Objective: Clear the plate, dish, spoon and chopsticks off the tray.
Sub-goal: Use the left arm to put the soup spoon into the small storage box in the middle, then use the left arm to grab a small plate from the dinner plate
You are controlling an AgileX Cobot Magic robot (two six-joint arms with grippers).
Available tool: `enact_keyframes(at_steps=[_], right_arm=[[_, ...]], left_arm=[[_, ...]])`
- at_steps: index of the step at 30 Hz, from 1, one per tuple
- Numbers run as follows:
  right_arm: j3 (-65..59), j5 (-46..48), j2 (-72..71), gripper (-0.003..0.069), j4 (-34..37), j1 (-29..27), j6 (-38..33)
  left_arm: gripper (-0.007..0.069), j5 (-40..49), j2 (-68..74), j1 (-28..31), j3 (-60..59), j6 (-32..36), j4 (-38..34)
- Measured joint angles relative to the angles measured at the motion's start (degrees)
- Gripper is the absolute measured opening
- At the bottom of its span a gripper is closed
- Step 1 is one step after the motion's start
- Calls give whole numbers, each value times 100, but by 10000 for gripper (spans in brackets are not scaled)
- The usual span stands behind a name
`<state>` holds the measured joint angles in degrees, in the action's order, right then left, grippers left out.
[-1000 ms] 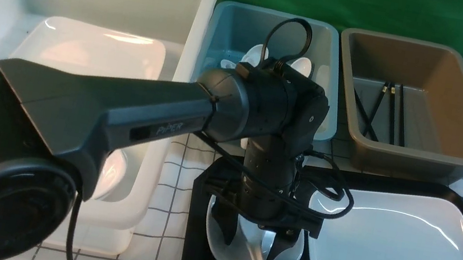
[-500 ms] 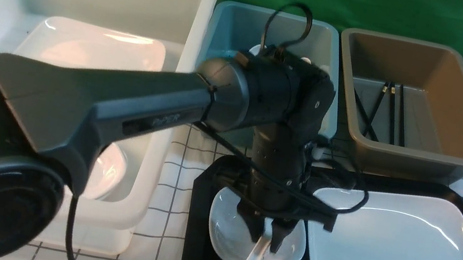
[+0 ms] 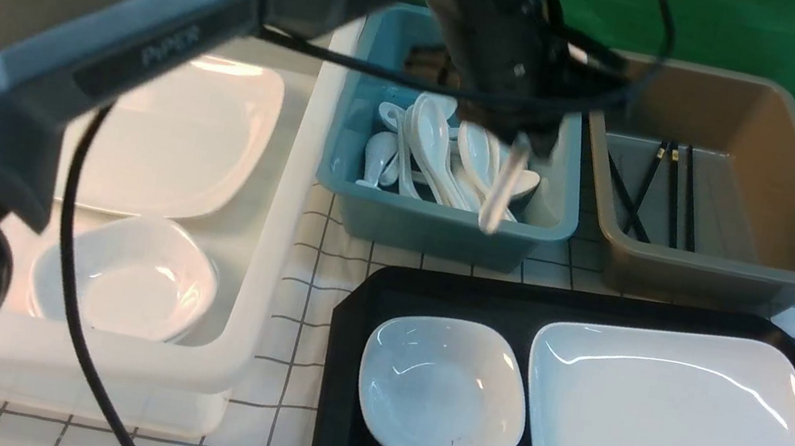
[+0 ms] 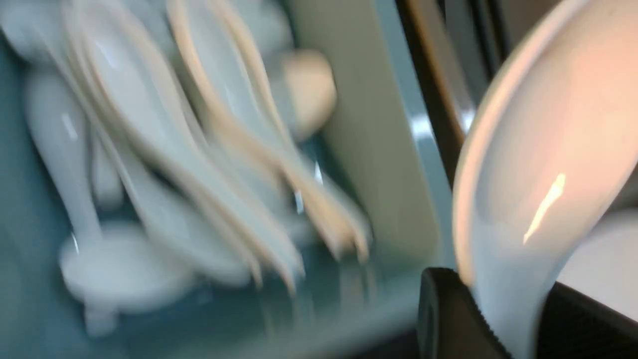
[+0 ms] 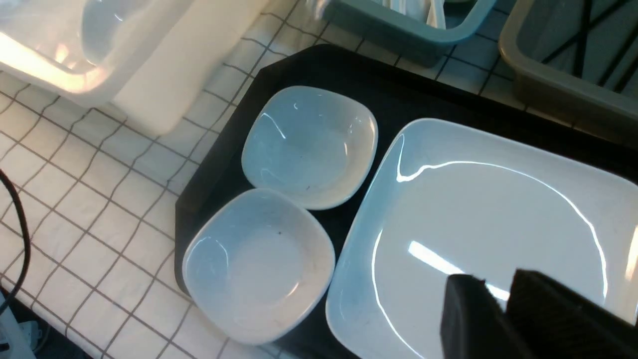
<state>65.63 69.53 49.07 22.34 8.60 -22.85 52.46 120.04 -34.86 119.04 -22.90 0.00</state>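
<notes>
The left fingers [image 4: 443, 319] are clamped on a narrow part of the glossy white ceramic spoon [image 4: 538, 164]. The rest of it broadens beyond them and hangs over the blue plastic bin [image 3: 447, 219], just above the piled spoons [image 3: 427, 146]. Glazed, stiff and light, it looks slippery and easy to chip, so the slim curved handle seems the soundest hold. The right fingers [image 5: 471, 319] stand nearly together and hold nothing. The wide, shallow plate [image 5: 498, 214] lies right under them on the textured black tray [image 5: 398, 94], with two squarish dishes [image 5: 309, 144] off to one side.
</notes>
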Motion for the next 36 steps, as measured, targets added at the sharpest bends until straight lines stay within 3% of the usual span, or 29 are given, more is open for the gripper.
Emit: enact_keyframes(at_steps=[6,14,17,21,24,26,28,29,30,33,36], right_arm=[[0,-863,0,78,75,0,-202],[0,-2168,0,48,293,0,-415],[0,-2229,0,48,327,0,-415],[0,-2229,5,48,336,0,-415],[0,-2229,5,48,336,0,-415],[0,-2218,5,48,336,0,-415],[-5,-2204,5,48,336,0,-415],[-5,-2182,5,48,336,0,-415],[-5,-2184,5,48,336,0,-415],[-5,-2093,5,50,336,0,-415],[-5,-1996,5,50,349,0,-415]], left_arm=[[167,-1485,279,502,1,0,0],[178,-1923,650,826,1,0,-33],[237,-1918,781,886,1,0,-65],[392,-1722,816,911,1,0,-106],[463,-1226,730,918,1,34,-169],[469,-836,602,920,1,213,-218],[455,-636,525,920,1,332,-298],[395,-234,358,920,1,607,-524],[384,-172,336,920,1,650,-524],[113,1132,-76,779,7,1535,-939],[25,1570,-369,407,-125,1896,-895]])
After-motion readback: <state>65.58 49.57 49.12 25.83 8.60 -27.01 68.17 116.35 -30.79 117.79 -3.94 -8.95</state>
